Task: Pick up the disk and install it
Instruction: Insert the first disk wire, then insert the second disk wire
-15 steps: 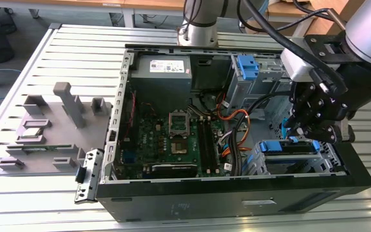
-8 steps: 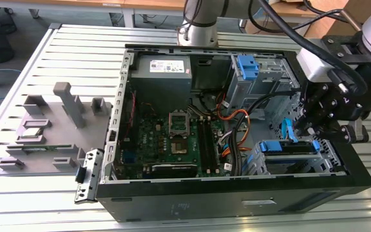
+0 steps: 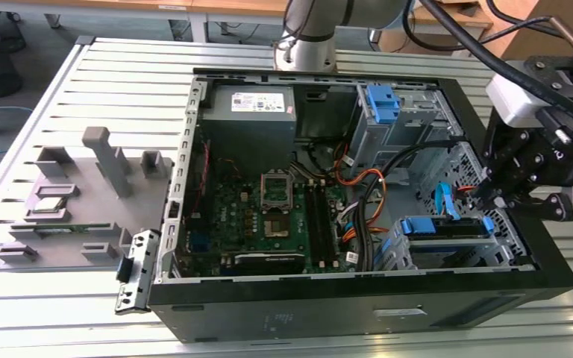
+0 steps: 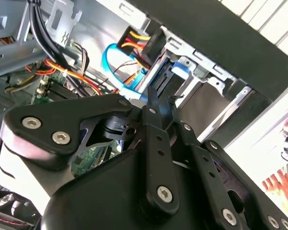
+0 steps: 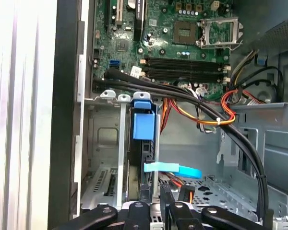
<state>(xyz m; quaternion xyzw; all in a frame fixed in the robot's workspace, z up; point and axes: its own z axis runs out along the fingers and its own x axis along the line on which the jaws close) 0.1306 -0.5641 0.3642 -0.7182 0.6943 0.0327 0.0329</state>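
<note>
Black linkage bars of the hand reach into the front corner of the open computer case. The hand lines up with the narrow slot of the drive cage. The hand is mostly closed, with a small gap left between its fingers. In the exterior view the hand hangs over the case wall, pointing almost straight down, probably so that it meets the bay along the direction a drive slides.

Directly ahead of the hand is the disk. It stands edge-on in the cage with its blue bracket rail and tab facing up out of the open case. In the second wrist view the hand's tip meets or nearly meets that blue rail, though actual contact cannot be confirmed. From outside, the disk appears to lie within the cage rather than loose on the counter, so the install step looks well along. How fully it is seated cannot be judged.

Just beside the hand, a flat blue data cable crosses the open bay, close enough to foul the drive's path. Further from the hand, a bundle of black cables runs beside the cage, along the motherboard's edge. Far beyond the hand, a bare blue bracket sits in the upper bay beside the grey power supply. The case rests on a slatted counter.
</note>
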